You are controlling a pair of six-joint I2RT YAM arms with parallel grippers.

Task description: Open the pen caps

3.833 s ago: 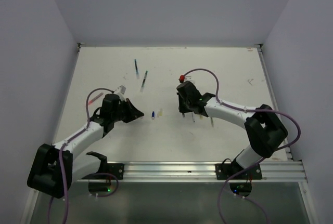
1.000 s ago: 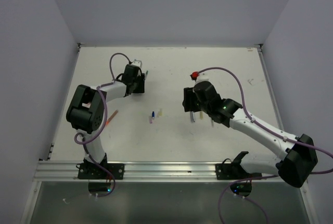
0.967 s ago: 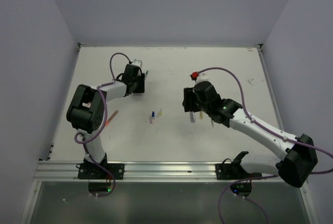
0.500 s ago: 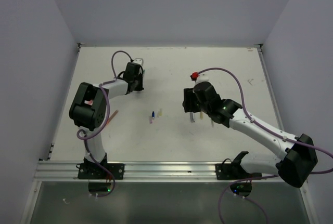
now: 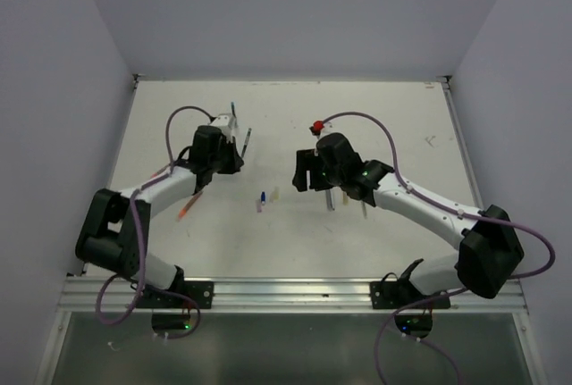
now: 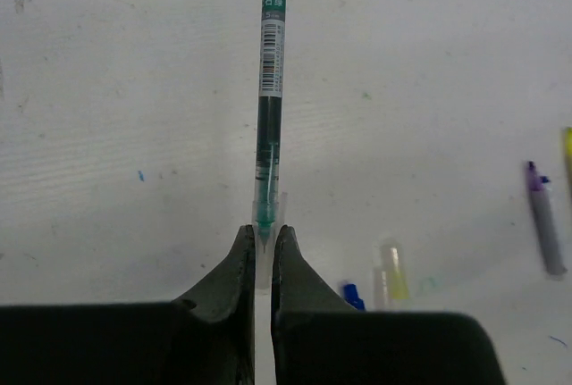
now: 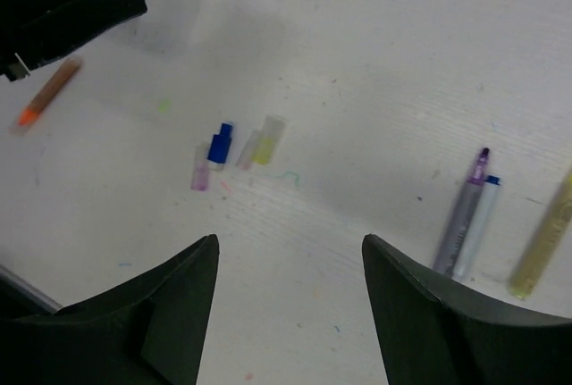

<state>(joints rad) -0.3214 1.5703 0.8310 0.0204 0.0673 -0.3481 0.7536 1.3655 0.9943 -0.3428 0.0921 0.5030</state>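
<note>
My left gripper (image 6: pixel 264 233) is shut on the clear cap over the tip of a teal pen (image 6: pixel 271 90), which points straight away from the jaws, low over the table. In the top view this pen (image 5: pixel 246 139) sits just right of the left gripper (image 5: pixel 231 157). A blue cap (image 7: pixel 220 146), a pale yellow cap (image 7: pixel 266 142) and a pink cap (image 7: pixel 200 174) lie loose mid-table. My right gripper (image 7: pixel 290 246) hovers open above the table near them, holding nothing.
An orange pen (image 5: pixel 189 205) lies left of the caps. A purple pen (image 7: pixel 465 211), a grey-blue pen (image 7: pixel 478 224) and a yellow pen (image 7: pixel 541 251) lie to the right. A further blue pen (image 5: pixel 233 110) rests at the back.
The left gripper has closed on the teal pen's cap and its arm has moved toward the back. The right gripper has shifted left toward the centre and opened wider.
</note>
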